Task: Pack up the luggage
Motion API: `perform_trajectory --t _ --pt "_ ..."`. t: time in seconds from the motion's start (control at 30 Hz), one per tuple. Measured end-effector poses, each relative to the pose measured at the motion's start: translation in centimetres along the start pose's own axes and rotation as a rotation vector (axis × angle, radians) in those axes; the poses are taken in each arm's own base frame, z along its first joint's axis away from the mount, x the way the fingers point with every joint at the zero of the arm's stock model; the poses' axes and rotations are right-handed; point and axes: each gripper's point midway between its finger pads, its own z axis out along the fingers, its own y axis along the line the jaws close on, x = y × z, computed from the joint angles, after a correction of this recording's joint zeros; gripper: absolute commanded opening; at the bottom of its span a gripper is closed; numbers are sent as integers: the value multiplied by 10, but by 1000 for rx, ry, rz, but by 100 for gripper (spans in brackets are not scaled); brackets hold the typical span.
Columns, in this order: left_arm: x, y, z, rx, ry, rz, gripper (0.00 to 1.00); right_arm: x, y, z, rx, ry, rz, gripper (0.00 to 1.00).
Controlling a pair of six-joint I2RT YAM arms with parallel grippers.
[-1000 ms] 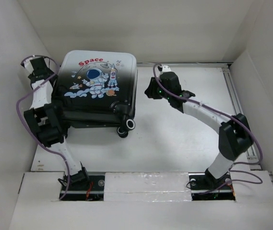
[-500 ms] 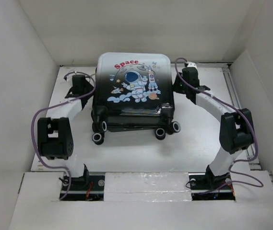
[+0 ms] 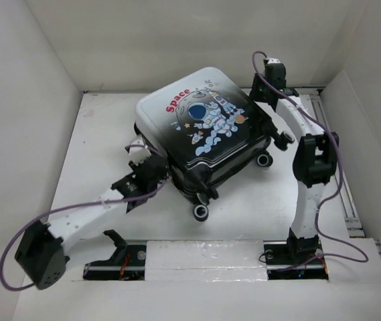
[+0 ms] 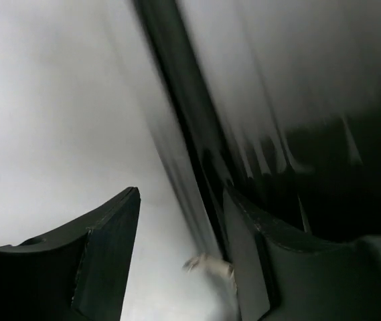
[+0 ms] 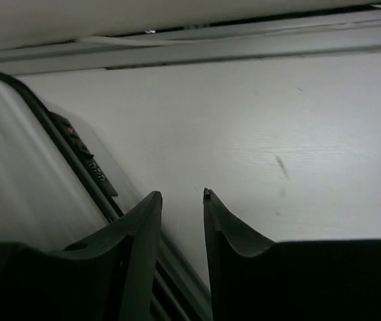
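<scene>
— Scanning from the left edge: what at the near-left corner of the luggage [image 3: 203, 120]?

— Left gripper [image 4: 180, 194], on an arm stretched low over the table [image 3: 96, 147], set against that corner. Fingers [image 4: 103, 254] spread wide, nothing clamped. In the wrist view, blurred dark shell edge running down just beside the right-hand finger; contact there impossible to confirm.

— Moving to the middle: position of the luggage itself?

— Lying closed at the centre of the table, astronaut print and red "Space" word facing up. Turned askew: white end toward the far left, black end with wheels [image 3: 200, 212] toward the near right.

— Finishing at the right?

— Right gripper [image 5: 182, 194], on a raised arm reaching to the far-right corner of the case. Fingers drawn nearly together with a narrow gap, nothing between them. Shell edge just left of the fingers; bare table surface and a metal rail [image 5: 244, 47] beyond.
</scene>
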Motion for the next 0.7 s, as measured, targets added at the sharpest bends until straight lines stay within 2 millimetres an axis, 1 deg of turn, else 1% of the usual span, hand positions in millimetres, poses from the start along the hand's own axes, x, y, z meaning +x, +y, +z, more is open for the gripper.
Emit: perform_trajectory --t 0.07,0.1,0.13,0.17,0.2,0.23,0.27,0.3,0.33,0.37,0.4,0.43,0.47,0.5,0.53,0.57,0.6,0.63,0.67,0.7 --pt "10 0 -29 32 11 36 59 -13 24 20 -60 -7 -2 42" --pt "10 -1 -41 55 11 36 60 -18 37 26 -92 -9 -2 44" --pt "6 -4 -52 86 0 19 61 -24 51 28 -127 -18 3 48" --pt "-6 -8 -63 127 -31 -24 61 -26 67 22 -179 -8 8 51" --pt "-24 -16 -74 183 -80 -83 61 -28 85 11 -221 1 9 57" --pt "-46 -23 -86 237 -141 -154 63 -34 102 -5 -264 -3 6 59" --pt "-67 -29 -96 284 -200 -216 64 -40 113 -20 -297 -10 0 61" --pt "-89 -34 -108 332 -261 -275 66 -46 126 -41 -334 -19 -5 62" --pt "-111 -38 -119 374 -326 -332 66 -53 134 -66 -366 -35 -9 62" --pt "-131 -41 -129 405 -389 -378 68 -60 137 -91 -384 -57 -11 62" --pt "-147 -45 -136 419 -440 -403 68 -69 135 -119 -393 -85 -7 59" --pt "-159 -49 -137 407 -480 -405 64 -81 129 -144 -397 -143 -2 41" --pt "-171 -58 -136 391 -512 -397 62 -85 121 -170 -398 -196 1 29" --pt "-182 -69 -131 371 -534 -378 58 -82 113 -193 -387 -227 10 17" --pt "-193 -82 -123 346 -549 -358 54 -75 101 -214 -370 -264 29 0" --pt "-208 -95 -113 327 -565 -342 48 -64 91 -235 -358 -304 47 0" --pt "-223 -105 -105 320 -582 -338 43 -44 85 -248 -350 -306 66 0" --pt "-237 -119 -83 318 -580 -313 37 -25 81 -257 -348 -312 83 0" --pt "-241 -120 -69 305 -577 -305 34 -3 77 -261 -341 -301 95 0" --pt "-246 -117 -47 289 -563 -286 28 18 74 -261 -331 -283 104 0"
